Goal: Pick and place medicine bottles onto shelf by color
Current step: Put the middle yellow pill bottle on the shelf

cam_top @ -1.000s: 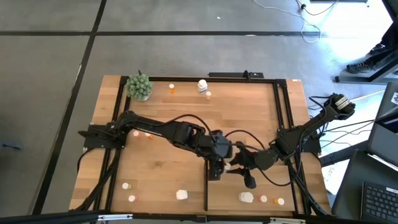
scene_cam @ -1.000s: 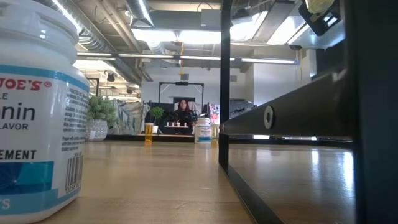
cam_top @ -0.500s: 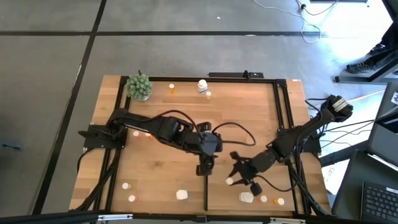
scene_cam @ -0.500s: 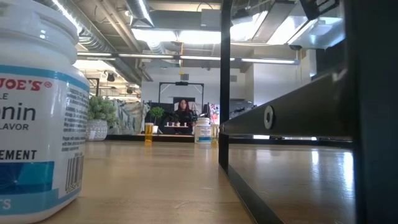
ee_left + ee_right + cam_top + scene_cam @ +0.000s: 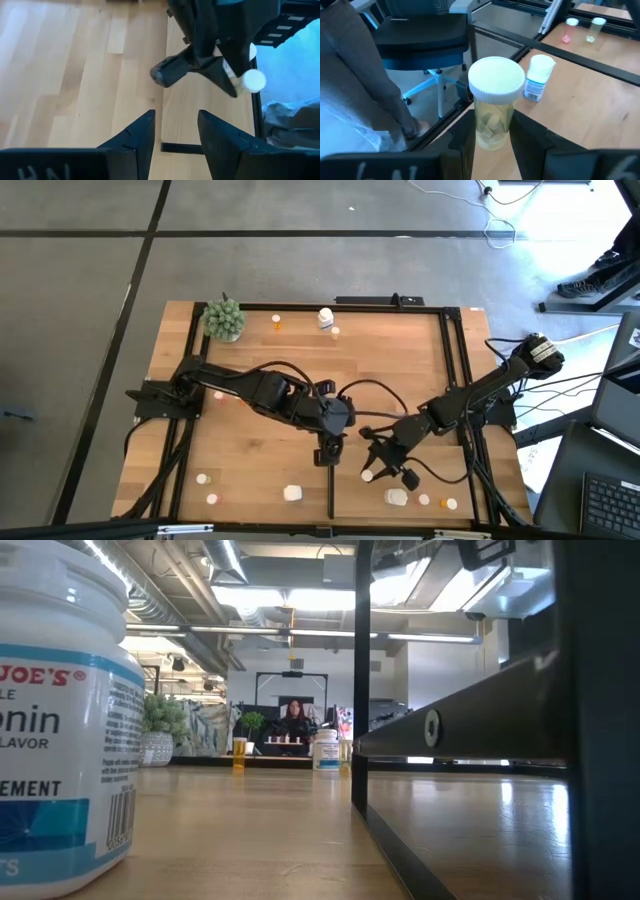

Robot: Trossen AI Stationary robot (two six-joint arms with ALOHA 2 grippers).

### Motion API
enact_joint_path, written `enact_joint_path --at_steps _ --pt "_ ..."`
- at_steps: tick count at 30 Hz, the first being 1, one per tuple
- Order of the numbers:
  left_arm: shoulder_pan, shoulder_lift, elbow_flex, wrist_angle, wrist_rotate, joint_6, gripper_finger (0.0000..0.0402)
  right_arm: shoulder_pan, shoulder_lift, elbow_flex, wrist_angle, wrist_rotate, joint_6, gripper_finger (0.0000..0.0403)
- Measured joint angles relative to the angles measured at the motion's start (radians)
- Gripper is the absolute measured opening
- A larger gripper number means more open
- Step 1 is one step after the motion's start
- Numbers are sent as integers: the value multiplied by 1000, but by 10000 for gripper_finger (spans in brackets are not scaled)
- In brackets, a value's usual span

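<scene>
Low in the high view, right of centre, the right gripper [image 5: 372,472] pinches a clear white-capped bottle [image 5: 493,107] of pale tablets between its fingers, above the wood just beside the white bottles [image 5: 397,497] at the bottom edge. The carry step seems in hand. Just left, the left gripper [image 5: 323,454] hovers over the black divider strip [image 5: 331,498], fingers [image 5: 141,137] spread with nothing between them. Next comes lowering the bottle among its like-coloured group. Farther up, an orange bottle [image 5: 277,323] and a chunky white bottle [image 5: 325,317] wait beside the plant [image 5: 224,318].

You see about eleven medicine bottles [image 5: 290,493], one shelf [image 5: 434,471], one plant ball [image 5: 224,319].
</scene>
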Motion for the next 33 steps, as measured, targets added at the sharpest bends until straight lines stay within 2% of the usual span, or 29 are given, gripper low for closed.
enact_joint_path --at_steps 14,19,23,33 --pt "-31 40 -13 49 12 -12 142 -54 0 0 -1 36 53 112" --pt "-29 49 -9 58 50 -8 142 -55 0 0 -2 35 48 112" --pt "-28 71 -9 61 99 43 142 -55 0 0 -2 36 22 112" --pt "-28 72 -10 77 103 126 142 -80 0 0 -8 46 -3 112"
